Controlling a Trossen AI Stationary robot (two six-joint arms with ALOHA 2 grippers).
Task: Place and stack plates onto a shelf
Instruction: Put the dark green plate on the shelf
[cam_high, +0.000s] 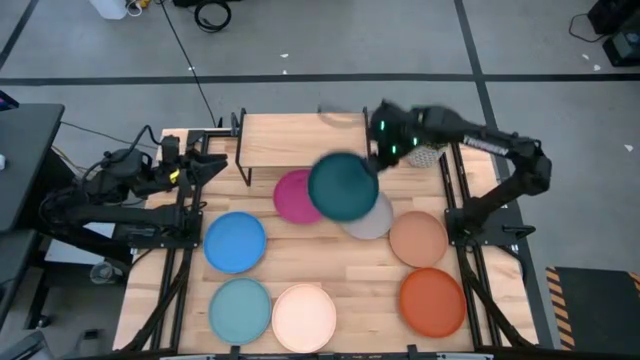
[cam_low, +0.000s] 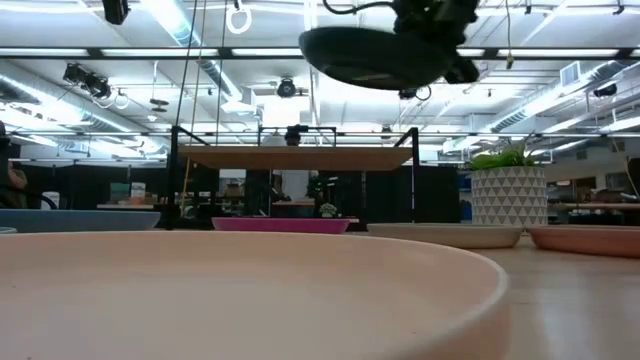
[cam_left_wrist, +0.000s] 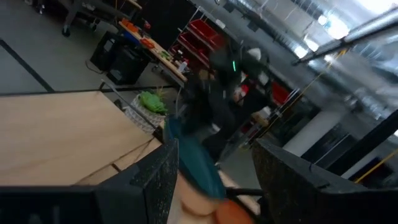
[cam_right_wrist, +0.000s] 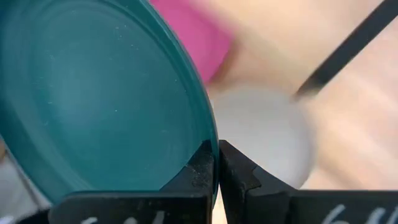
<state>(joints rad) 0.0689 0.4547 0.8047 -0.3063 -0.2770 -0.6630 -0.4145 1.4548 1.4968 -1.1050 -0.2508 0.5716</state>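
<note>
1. The right gripper (cam_high: 378, 160) is pinching the rim of the teal plate (cam_high: 343, 186), fingers closed tight on the edge in the right wrist view; the plate is hanging in the air, above the height of the shelf (cam_low: 300, 157) in the low view.
2. From above, the teal plate is overlapping the magenta plate (cam_high: 294, 196) and the grey plate (cam_high: 371, 221), both lying on the table (cam_high: 345, 270) just in front of the shelf's front edge.
3. The shelf board is standing at the back of the table on thin black legs.
4. A potted plant (cam_low: 507, 193) in a white patterned pot is sitting at the shelf's right end, close under the right arm.
5. The other plates are lying flat on the table: blue plate (cam_high: 235, 241), light blue plate (cam_high: 241, 310), cream-white plate (cam_high: 304, 316), tan plate (cam_high: 417, 238), orange plate (cam_high: 433, 301).
6. The left gripper (cam_left_wrist: 214, 171) is resting at the table's left edge beside the shelf, fingers spread apart, holding nothing.
</note>
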